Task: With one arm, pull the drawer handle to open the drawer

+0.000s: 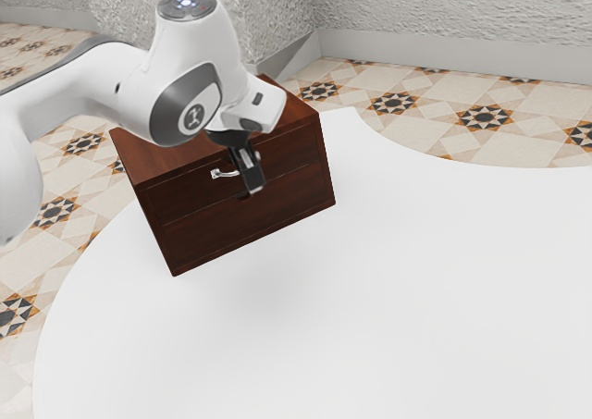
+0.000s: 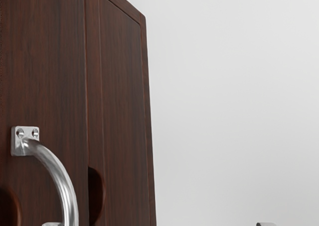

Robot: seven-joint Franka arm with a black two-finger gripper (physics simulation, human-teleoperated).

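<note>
Patterned floor tiles (image 1: 444,95) surround a round white table (image 1: 370,299), backed by a rough pale wall (image 1: 444,12). Toward ten o'clock on the table stands a dark wooden cabinet (image 1: 240,225). Its upper drawer (image 1: 287,165) looks flush with the cabinet front. The curved metal handle (image 1: 222,172) sits on the drawer front. The arm's gripper (image 1: 248,180) hangs against that front with the handle just beside it at nine o'clock. Its jaws stand apart, clamping nothing. Close up, the handle (image 2: 55,171) arches out from its screwed plate.
</note>
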